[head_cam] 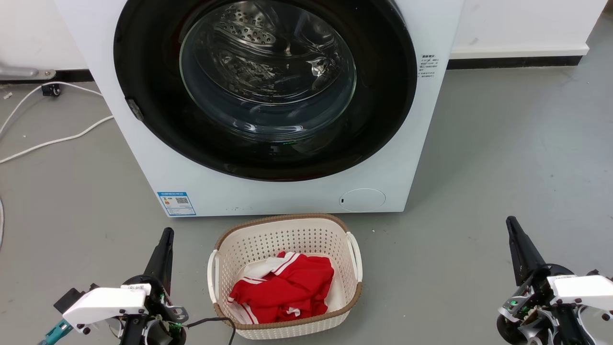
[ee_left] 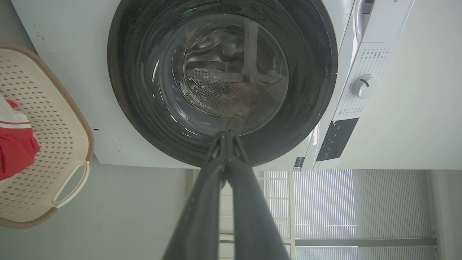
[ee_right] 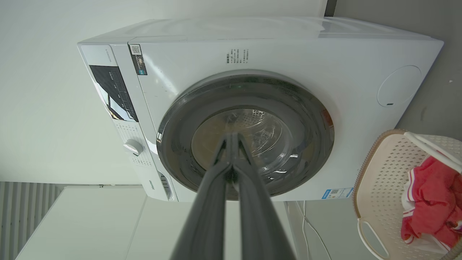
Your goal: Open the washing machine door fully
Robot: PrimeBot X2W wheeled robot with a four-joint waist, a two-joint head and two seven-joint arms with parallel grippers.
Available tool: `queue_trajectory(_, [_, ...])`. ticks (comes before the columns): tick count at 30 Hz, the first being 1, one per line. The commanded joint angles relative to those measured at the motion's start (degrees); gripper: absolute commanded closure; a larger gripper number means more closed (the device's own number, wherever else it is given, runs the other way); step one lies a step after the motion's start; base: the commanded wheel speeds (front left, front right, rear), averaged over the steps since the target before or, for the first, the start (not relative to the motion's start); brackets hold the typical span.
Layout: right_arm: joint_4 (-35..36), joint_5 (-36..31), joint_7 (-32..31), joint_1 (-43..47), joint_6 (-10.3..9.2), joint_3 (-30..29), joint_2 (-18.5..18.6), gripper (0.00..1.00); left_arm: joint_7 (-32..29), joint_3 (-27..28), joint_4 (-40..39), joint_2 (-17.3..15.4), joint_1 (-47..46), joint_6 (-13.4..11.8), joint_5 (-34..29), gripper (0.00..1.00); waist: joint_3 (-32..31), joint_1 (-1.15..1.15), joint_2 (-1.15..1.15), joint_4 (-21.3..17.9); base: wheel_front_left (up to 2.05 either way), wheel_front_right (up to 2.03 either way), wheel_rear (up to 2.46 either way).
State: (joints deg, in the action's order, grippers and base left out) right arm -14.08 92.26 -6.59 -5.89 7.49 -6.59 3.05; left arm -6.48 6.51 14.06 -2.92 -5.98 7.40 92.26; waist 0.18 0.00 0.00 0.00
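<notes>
We face the washing machine, which stands on the grey floor with the washing machine door lying flat against its white front, shut, its glass window showing the steel drum behind. Our left gripper rests low at the left, near the blue label, well apart from the door; in the left wrist view its fingers are pressed together at the tips with nothing between them. Our right gripper sits low at the right, also clear of the machine, and its fingers are likewise clenched on nothing. Between the two grippers, just in front of the machine, a cream basket holds a red garment.
</notes>
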Motion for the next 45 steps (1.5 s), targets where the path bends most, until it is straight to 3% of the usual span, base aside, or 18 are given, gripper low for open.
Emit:
queue_trajectory(1, [-0.04,-0.18,-0.10,-0.73,0.00,-0.07,-0.23,1.00,-0.16,0.20,0.02,0.03,-0.45,0.17,-0.25,1.00,0.00,0.00,0.00,0.00,0.00,0.00,0.00])
queue_trajectory(30, [-0.04,-0.17,-0.11,-0.73,0.00,-0.07,-0.24,1.00,-0.12,0.15,0.02,0.04,-0.45,0.17,-0.21,1.00,0.00,0.00,0.00,0.00,0.00,0.00,0.00])
queue_trajectory(31, [-0.14,-0.02,0.00,0.09,0.01,0.01,0.00,0.00,0.01,-0.04,0.18,0.01,0.08,-0.01,0.01,0.00,0.00,0.00,0.00,0.00,0.00,0.00,0.00])
queue_trajectory(45, [1.58,-5.28,3.50,2.09,0.00,1.12,-0.06,0.00,3.51,-3.04,-0.69,0.12,-0.17,-0.04,-5.83,0.00,0.09,0.00,0.00,-0.02,0.00,0.00,0.00])
